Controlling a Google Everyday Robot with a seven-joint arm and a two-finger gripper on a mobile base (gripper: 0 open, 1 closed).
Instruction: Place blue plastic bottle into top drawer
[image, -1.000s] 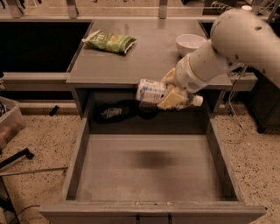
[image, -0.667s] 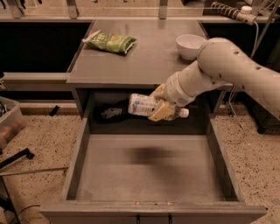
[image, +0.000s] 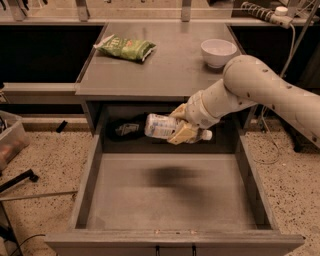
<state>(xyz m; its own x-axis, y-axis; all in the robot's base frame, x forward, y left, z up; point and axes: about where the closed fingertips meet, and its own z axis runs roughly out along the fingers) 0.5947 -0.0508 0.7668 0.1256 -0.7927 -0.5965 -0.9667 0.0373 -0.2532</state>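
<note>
The claw (image: 184, 131) is gripping the blue plastic bottle (image: 161, 126) sideways, hovering above the rear of the open top drawer (image: 88, 184). The placing step is underway, I judge. Next comes lowering toward the drawer's floor, then releasing.

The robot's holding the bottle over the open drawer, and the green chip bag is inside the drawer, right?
Not quite. The gripper holds the blue plastic bottle over the open top drawer, but the green chip bag lies on the tabletop, not in the drawer. The camera view shows it.
</note>
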